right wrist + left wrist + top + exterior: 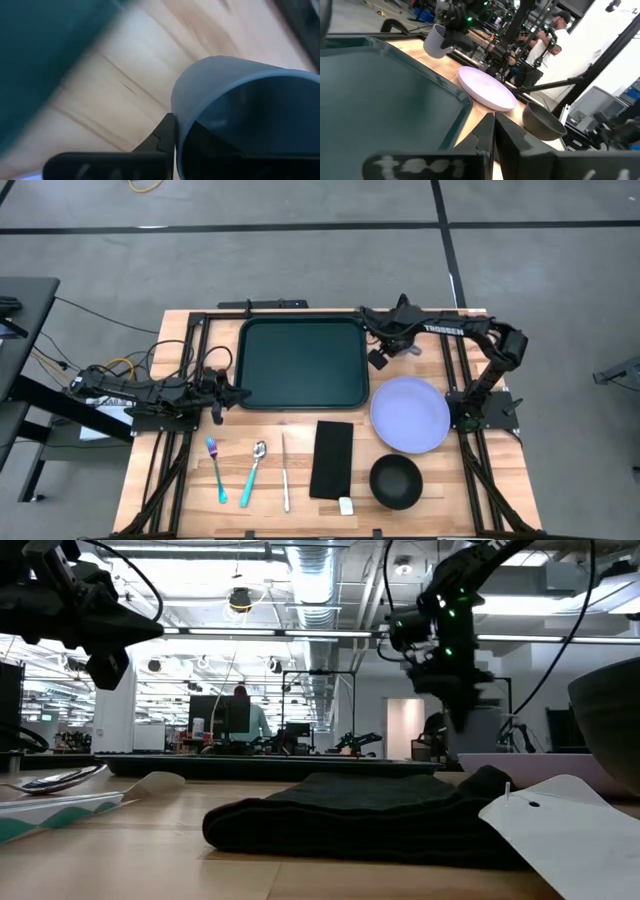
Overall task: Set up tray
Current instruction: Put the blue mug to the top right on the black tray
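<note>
Grey cup (240,115) — right gripper's (451,36) grip

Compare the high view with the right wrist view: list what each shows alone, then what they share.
Only the high view: the fork, spoon, knife, black napkin, lavender plate, dark bowl and the left tool shut at the tray's left edge.
Only the right wrist view: the grey cup's hollow inside, rim pinched by the right tool.
Both: the green tray and wooden table.
</note>
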`<state>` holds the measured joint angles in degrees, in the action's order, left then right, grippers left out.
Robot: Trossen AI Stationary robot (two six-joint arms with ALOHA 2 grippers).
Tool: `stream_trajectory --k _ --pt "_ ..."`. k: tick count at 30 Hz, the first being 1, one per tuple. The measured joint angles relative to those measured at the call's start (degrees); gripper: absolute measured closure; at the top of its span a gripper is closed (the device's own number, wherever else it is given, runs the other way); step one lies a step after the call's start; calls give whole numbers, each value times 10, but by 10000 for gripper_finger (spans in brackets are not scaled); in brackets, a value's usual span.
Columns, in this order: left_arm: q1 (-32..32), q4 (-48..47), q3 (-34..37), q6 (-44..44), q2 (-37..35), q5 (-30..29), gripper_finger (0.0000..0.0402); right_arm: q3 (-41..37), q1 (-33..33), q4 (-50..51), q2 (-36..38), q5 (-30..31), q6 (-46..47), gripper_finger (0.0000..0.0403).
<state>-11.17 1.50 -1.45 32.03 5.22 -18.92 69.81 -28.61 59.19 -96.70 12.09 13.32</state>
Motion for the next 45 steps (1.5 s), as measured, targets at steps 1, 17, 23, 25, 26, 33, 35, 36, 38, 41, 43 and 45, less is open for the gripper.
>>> stream_trajectory --k 1,17,23,25,26,33,35,36,38,41,43,45 --pt "0 0 0 0 0 -6 402 16 3 -7 -1 -8 -21 397" --pt "0 4 0 0 0 -30 401 276 10 23 -123 -59 -219 401" --pt "0 5 0 4 0 -38 401 405 9 77 -224 -66 -239 401" --pt "0 5 0 4 0 -40 402 436 3 83 -246 -78 -239 401" --pt "0 5 0 4 0 -40 402 446 0 88 -257 -84 -239 401" --pt "0 5 0 6 0 -41 401 471 -12 117 -313 -97 -239 402" --pt "0 5 0 7 0 -43 401 471 -13 118 -322 -97 -243 402" --pt "0 5 0 7 0 -43 401 471 -13 116 -323 -97 -247 402" --pt "0 5 0 7 0 -43 401 471 -15 106 -321 -98 -253 402" --pt "0 5 0 7 0 -43 401 471 -15 91 -321 -98 -253 402" --pt "0 5 0 7 0 -43 402 471 -19 95 -321 -98 -250 401" --pt "0 5 0 7 0 -43 401 471 -22 102 -321 -103 -249 401"
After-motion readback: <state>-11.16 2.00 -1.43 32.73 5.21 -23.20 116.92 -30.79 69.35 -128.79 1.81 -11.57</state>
